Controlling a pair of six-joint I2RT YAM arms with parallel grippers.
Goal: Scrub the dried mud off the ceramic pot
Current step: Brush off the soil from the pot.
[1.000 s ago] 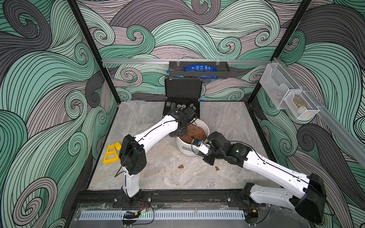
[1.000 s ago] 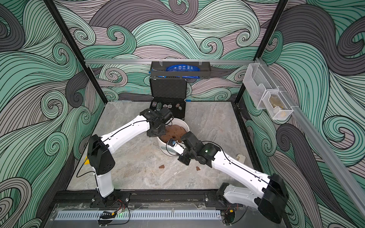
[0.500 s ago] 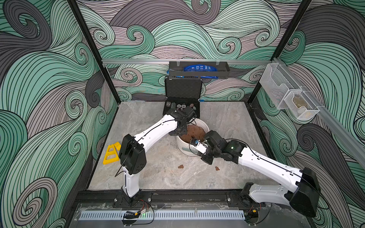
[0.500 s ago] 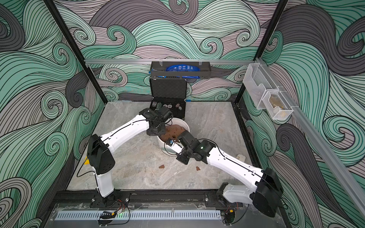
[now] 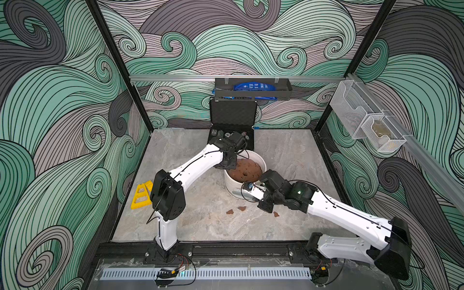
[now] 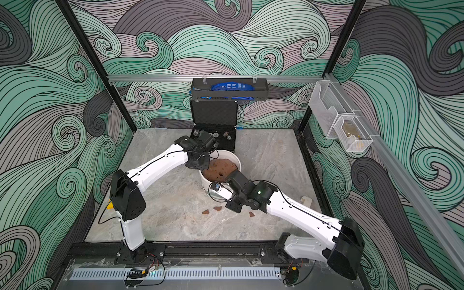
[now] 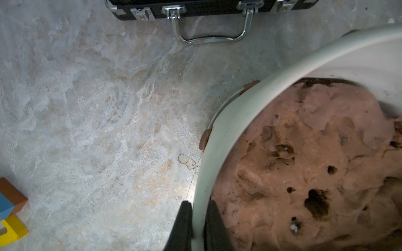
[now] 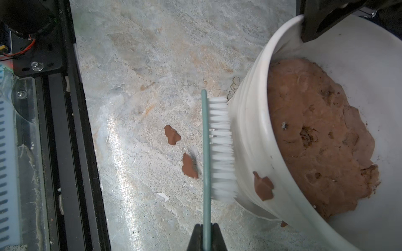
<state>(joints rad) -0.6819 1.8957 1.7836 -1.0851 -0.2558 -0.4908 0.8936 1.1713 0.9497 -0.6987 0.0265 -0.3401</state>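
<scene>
**Mid-scrub on the near wall of the ceramic pot [image 8: 250, 130], set mid-table [image 5: 200, 226] in front of the black case [image 5: 233, 118].**

Pinched the pot's rim between the closed jaws of the left gripper [image 7: 199, 226]. Clamped the teal handle of the brush [image 8: 220, 147] in the right gripper [image 8: 206, 233], jaws tight on it, bristles pressed flat to the ribbed wall just beside a patch of dried mud [image 8: 263, 187]. Judged next: called for a firm sweep along the wall onto that patch, rim held steady. Counted one pot, one brush, one soil mound [image 8: 315, 130] inside and three fallen flakes [image 5: 242, 208] on the table. On the wall, one large patch and one small scrap in the right wrist view, two more edge-on in the left wrist view.
</scene>
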